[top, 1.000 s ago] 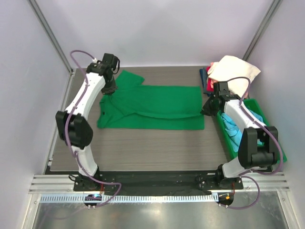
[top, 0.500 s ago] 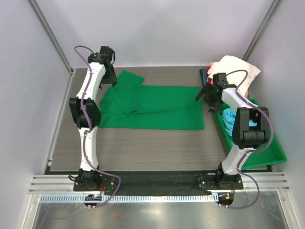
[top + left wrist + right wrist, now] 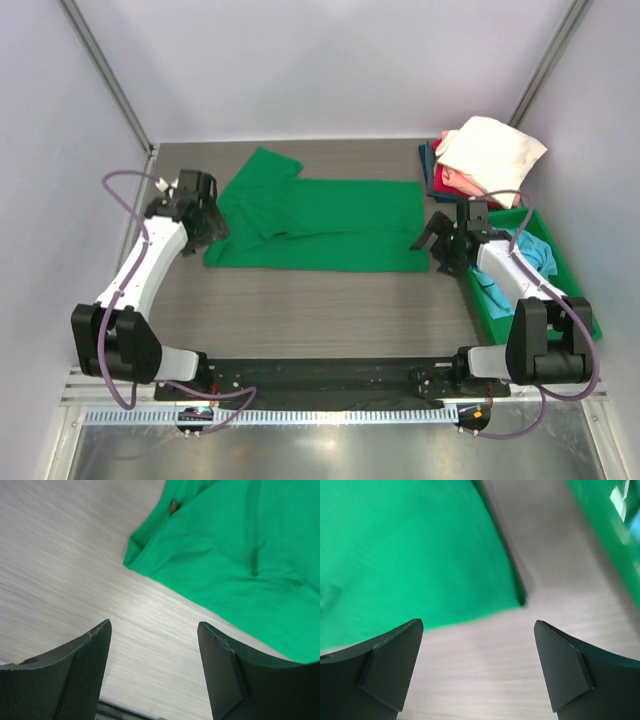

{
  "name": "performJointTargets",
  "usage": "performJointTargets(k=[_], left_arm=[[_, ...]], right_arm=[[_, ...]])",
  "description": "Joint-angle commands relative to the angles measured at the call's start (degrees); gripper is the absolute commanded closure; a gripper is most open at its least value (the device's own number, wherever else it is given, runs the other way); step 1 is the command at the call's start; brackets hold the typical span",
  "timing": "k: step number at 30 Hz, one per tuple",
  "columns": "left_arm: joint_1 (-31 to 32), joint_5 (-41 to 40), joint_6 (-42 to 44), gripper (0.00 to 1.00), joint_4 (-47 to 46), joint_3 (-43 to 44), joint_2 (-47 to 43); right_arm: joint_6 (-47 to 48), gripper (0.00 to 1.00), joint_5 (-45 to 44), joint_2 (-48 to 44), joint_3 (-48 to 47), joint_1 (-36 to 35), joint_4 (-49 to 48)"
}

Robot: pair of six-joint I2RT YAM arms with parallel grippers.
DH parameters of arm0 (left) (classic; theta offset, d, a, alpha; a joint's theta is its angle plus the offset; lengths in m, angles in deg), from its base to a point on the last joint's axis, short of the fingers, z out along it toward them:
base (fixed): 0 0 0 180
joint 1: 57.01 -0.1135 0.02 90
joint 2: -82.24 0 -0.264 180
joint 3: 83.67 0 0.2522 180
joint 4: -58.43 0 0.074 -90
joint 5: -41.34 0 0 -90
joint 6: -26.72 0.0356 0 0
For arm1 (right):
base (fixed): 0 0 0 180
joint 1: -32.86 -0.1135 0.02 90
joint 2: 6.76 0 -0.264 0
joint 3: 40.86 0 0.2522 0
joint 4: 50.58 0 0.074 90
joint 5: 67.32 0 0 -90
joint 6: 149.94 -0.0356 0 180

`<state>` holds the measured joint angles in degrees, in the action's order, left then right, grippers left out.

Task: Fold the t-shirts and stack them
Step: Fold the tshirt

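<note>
Looking down from the top camera, I see the green t-shirt [image 3: 320,225] folded in half lengthwise on the surface [image 3: 300,310]. Its long axis runs left to right between my two arms, collar end left, hem right. The left pincer [image 3: 207,228] sits just beside the shirt's near-left corner, and the right pincer [image 3: 440,245] just beside the near-right hem corner, so each arm is nearer its own end. A cream t-shirt [image 3: 490,145] lies folded on others at the far right, and a light blue t-shirt [image 3: 530,255] rests in the green bin [image 3: 580,310].

On the left wrist camera, the jaws stand well apart, holding nothing. The green cloth's corner lies ahead, with the cloth spreading to that view's right.

On the right wrist camera, the jaws are spread wide and empty, with the hem corner ahead between the fingers. I judge the next fold needs both near corners pinched together.
</note>
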<state>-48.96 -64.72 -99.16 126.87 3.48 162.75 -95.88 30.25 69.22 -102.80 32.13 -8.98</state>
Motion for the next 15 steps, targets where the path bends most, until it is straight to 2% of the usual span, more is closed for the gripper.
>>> performJointTargets(k=[1,4,12,15], left_arm=[[-0.32,1.82,-6.30,0.29,-11.50,-11.82,-3.07],[-0.85,1.29,-7.89,0.29,-14.40,-17.02,-4.05],[-3.48,-0.91,-10.00,0.32,-18.81,-20.64,0.44],[-4.71,0.49,-10.96,0.31,-23.46,-23.63,0.00]], right_arm=[[-0.71,0.01,4.55,-1.45,5.64,0.03,-4.63],[-0.27,0.01,4.38,-0.75,6.44,0.03,-5.16],[-0.18,0.01,3.24,3.37,5.91,-0.06,-6.39],[-0.44,0.02,3.06,4.61,6.78,-0.06,-7.88]])
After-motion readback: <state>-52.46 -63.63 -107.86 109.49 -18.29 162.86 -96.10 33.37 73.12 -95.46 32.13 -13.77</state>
